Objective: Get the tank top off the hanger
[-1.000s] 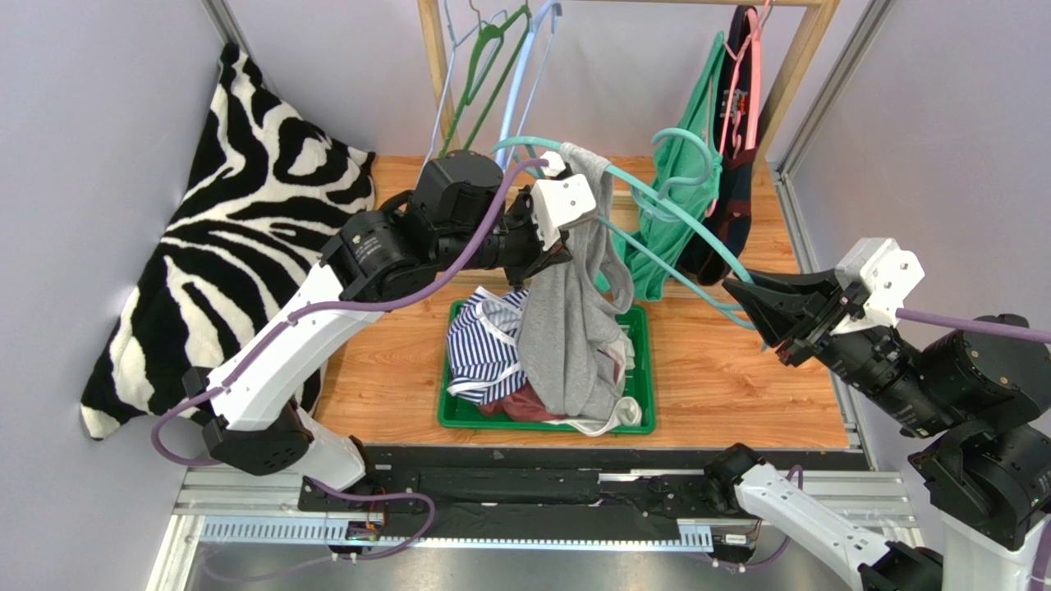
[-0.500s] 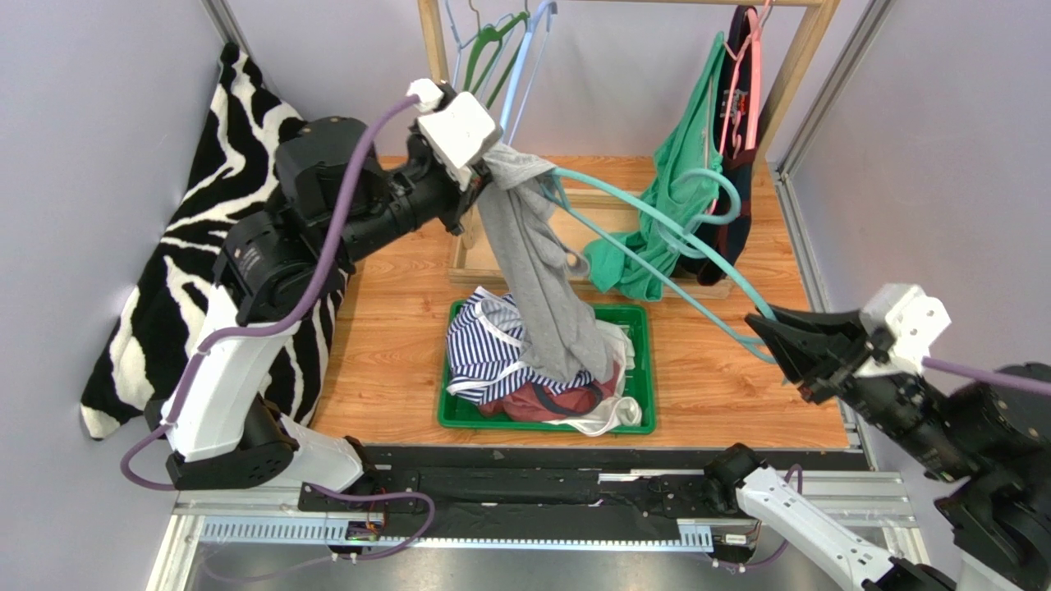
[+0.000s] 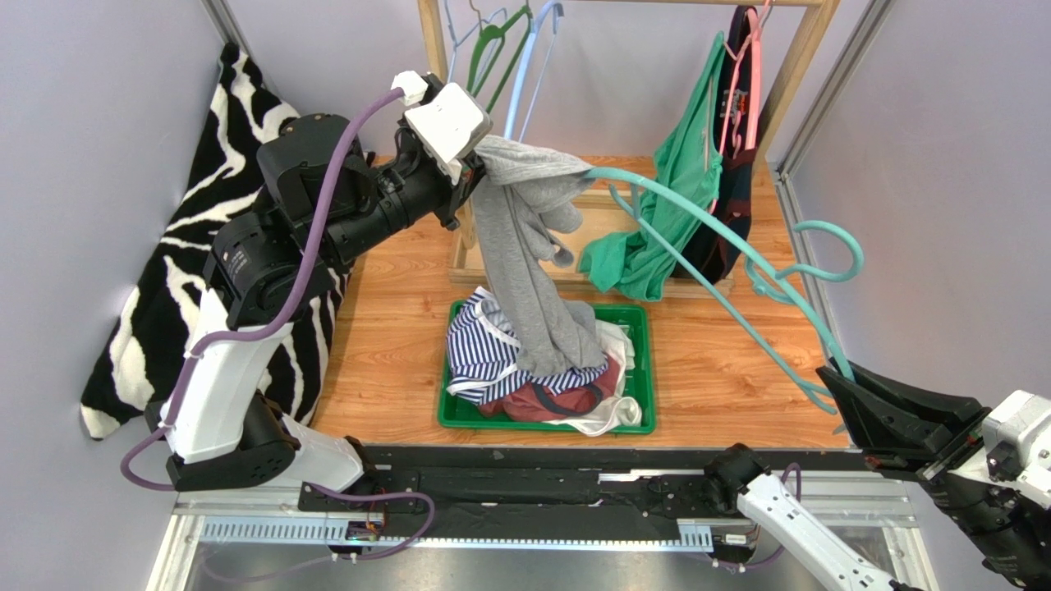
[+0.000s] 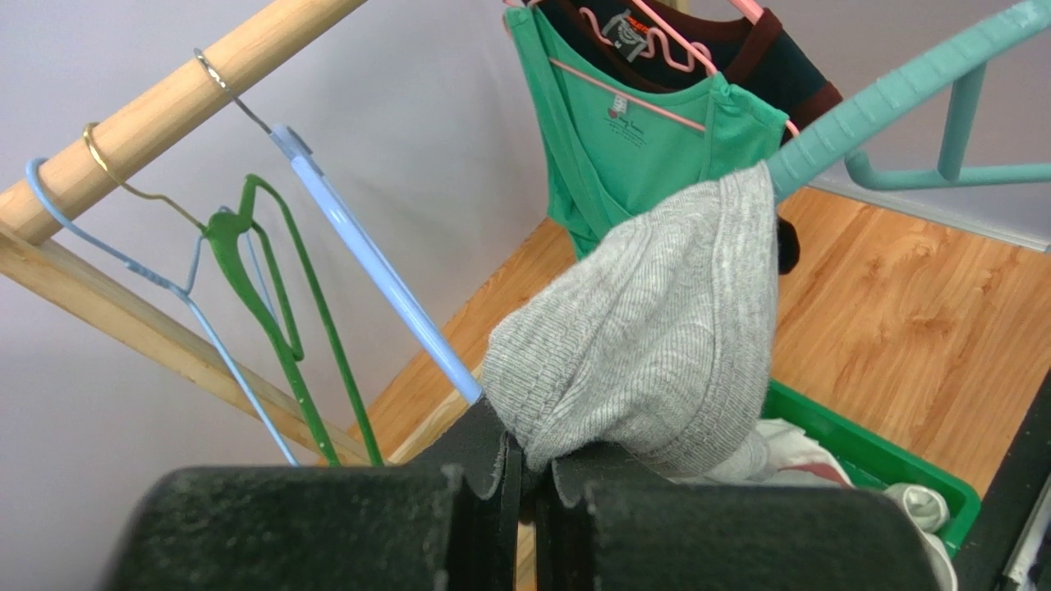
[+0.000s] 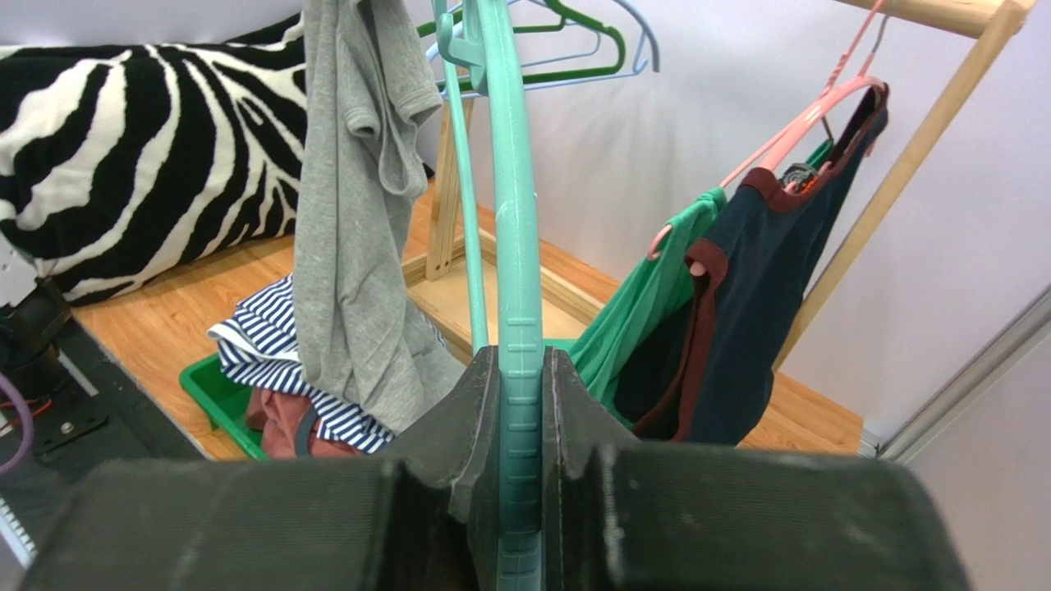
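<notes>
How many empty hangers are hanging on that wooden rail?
3: a thin pale-blue hanger, a green hanger and a thicker light-blue hanger, side by side at the left end of the wooden rail. Others may be hidden.

White-and-black left arm (image 3: 228, 376) has black hand (image 4: 523, 480), purple cable (image 3: 323, 185).

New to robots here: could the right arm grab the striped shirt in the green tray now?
Probably not yet. The right tool is shut on the teal plastic hanger, off at the near right corner, away from the green plastic tray holding the blue-and-white striped shirt.
</notes>
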Controlling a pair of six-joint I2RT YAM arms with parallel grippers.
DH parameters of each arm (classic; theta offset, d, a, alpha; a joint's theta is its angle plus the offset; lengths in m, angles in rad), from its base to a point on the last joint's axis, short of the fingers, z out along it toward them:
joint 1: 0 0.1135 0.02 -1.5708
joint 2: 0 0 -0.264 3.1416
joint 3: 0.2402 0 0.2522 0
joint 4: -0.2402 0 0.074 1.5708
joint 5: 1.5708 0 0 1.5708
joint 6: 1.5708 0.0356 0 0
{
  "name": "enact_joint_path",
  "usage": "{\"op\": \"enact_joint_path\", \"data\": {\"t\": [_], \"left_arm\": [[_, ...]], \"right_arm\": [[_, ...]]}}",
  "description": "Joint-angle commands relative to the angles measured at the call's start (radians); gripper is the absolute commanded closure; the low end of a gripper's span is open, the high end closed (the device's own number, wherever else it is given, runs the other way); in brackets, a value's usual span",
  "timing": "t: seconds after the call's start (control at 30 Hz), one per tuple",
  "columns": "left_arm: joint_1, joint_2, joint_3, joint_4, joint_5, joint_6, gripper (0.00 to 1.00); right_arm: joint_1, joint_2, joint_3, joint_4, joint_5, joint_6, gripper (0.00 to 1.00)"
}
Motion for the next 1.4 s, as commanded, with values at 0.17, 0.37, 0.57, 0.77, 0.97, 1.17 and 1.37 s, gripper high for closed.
{"op": "enact_joint_path", "data": {"t": [0.17,0.37,0.57,0.77,0.97,1.17,1.37], "left_arm": [[-0.003,-0.005,-0.040,-0.001,0.147,-0.002,1.00],[-0.005,0.004,-0.150,0.026,0.035,0.013,1.00],[-0.003,0.023,-0.247,0.039,0.006,0.028,1.00],[-0.003,0.012,-0.204,0.019,0.139,0.015,1.00],[-0.008,-0.014,-0.212,0.002,0.205,0.039,1.00],[-0.036,-0.040,-0.400,-0.050,0.294,0.041,0.85],[-0.036,0.001,-0.407,-0.086,0.293,0.076,0.70]], "right_arm": [[0.003,0.016,-0.006,0.107,0.128,0.039,1.00],[0.026,0.027,0.020,0.121,-0.209,0.046,1.00],[0.129,0.055,0.106,0.070,-0.307,0.108,1.00],[0.147,0.053,0.136,0.123,0.172,0.120,1.00],[0.149,0.114,0.080,0.172,0.405,0.102,1.00],[0.149,0.246,0.041,0.255,0.482,0.102,1.00],[0.149,0.364,0.041,0.300,0.500,0.106,1.00]]}}
